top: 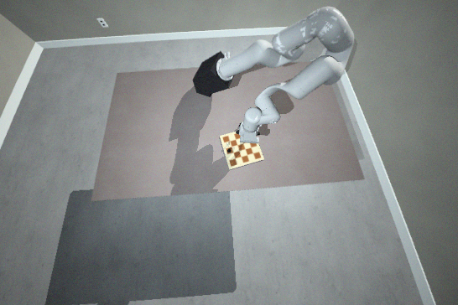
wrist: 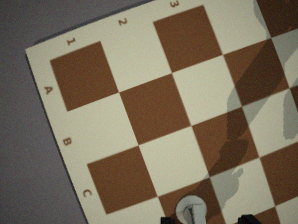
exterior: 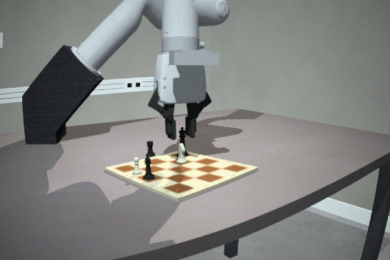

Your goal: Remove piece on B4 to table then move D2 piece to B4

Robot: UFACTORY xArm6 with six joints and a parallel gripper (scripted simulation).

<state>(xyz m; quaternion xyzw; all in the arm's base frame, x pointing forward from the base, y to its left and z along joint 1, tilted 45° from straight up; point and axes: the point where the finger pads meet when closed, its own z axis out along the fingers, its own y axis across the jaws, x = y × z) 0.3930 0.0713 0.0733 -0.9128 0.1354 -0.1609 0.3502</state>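
Note:
The chessboard (top: 253,157) (exterior: 233,168) (wrist: 156,114) lies on the table. A white piece (exterior: 181,153) (wrist: 191,210) stands upright on D2. My gripper (exterior: 181,135) (wrist: 205,220) hangs just above it, fingers partly open and holding nothing; both fingertips show at the bottom edge of the wrist view. Square B4 (wrist: 260,72) is bare, with only shadow on it. A tall black piece (exterior: 182,136) stands upright right behind the white one. A black rook (exterior: 150,148) stands upright by the board's far left edge; I cannot tell whether it is on the board or the table.
A white pawn (exterior: 136,166) and a black piece (exterior: 148,169) stand upright on the board's near left squares. The arm's black base (exterior: 53,97) (top: 209,74) sits at the back left of the table (exterior: 303,153).

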